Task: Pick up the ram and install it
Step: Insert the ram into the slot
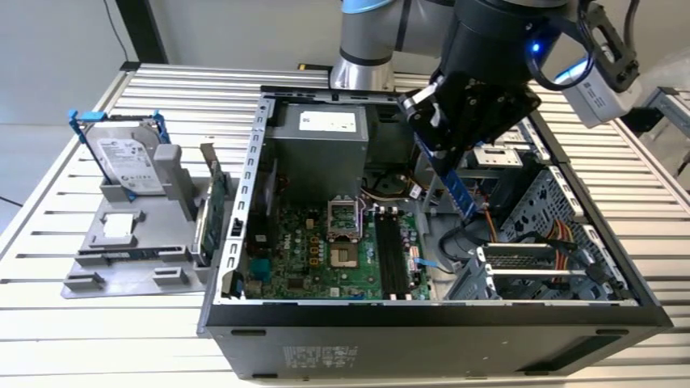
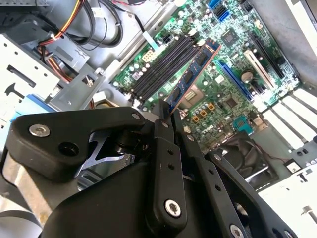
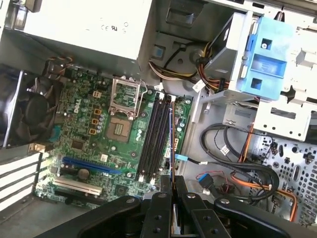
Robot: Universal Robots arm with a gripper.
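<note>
Gripper [image 1: 444, 153] pinched tight on the ram [image 1: 460, 190], blue stick hung over the open computer case [image 1: 254, 162], above the black memory slots [image 1: 390, 255] on the motherboard [image 1: 313, 250]

The ram [image 1: 458, 187] is blue with a row of black chips. The gripper [image 2: 167, 113] is black. The motherboard [image 3: 94, 131] is green with black slots [image 3: 154, 136]. The counter [image 1: 65, 339] is white and ribbed.
</note>
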